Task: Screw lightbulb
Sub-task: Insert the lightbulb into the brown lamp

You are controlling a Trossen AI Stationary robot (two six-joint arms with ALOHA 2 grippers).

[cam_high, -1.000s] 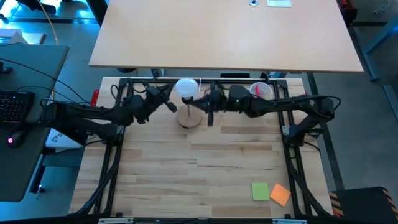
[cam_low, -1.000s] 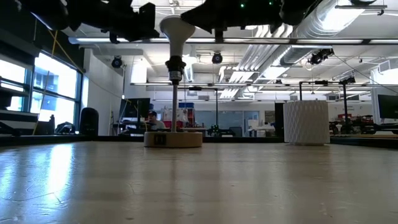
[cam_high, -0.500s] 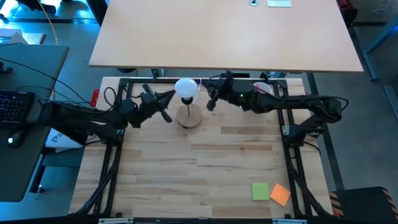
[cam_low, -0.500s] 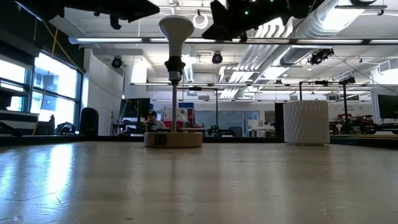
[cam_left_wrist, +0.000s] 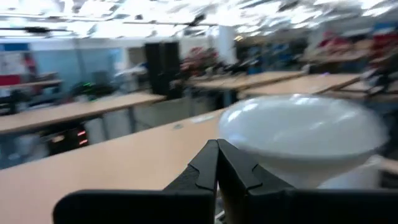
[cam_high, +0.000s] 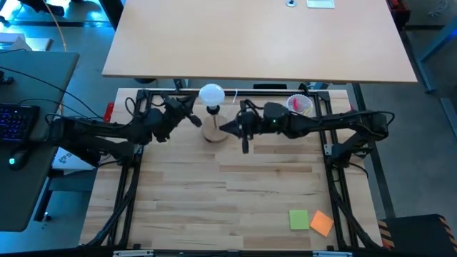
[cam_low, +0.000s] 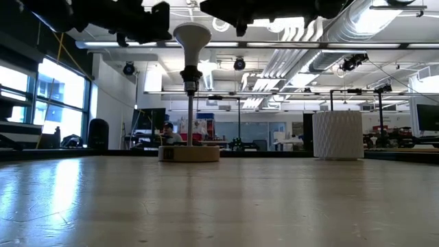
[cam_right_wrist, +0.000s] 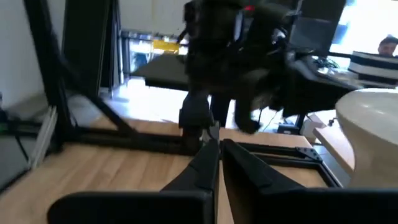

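The white lightbulb [cam_high: 211,93] stands upright with its screw base in the black socket atop the post of the round wooden stand [cam_high: 214,131], at the table's far middle; the low view shows the bulb [cam_low: 192,34] over the stand's base [cam_low: 190,154]. My left gripper [cam_high: 194,119] is shut just left of the globe, which shows at the right of the left wrist view [cam_left_wrist: 305,140] beyond the fingertips [cam_left_wrist: 217,163]. My right gripper [cam_high: 224,128] is shut just right of the post; the globe's edge shows in its wrist view [cam_right_wrist: 373,124]. In the low view a small gap shows on each side of the bulb.
A white ribbed cup [cam_high: 300,104] with coloured contents stands at the far right, behind my right arm; it also shows in the low view [cam_low: 337,135]. A green sticky note [cam_high: 298,219] and an orange one [cam_high: 322,223] lie near the front right. A black frame [cam_high: 136,178] edges the table.
My right gripper drew away from the bulb and came back. My right gripper swung up toward the far edge, then returned lower beside the post. My left gripper reached level, then returned beside the globe. The stand with the bulb has shifted slightly toward the far edge.
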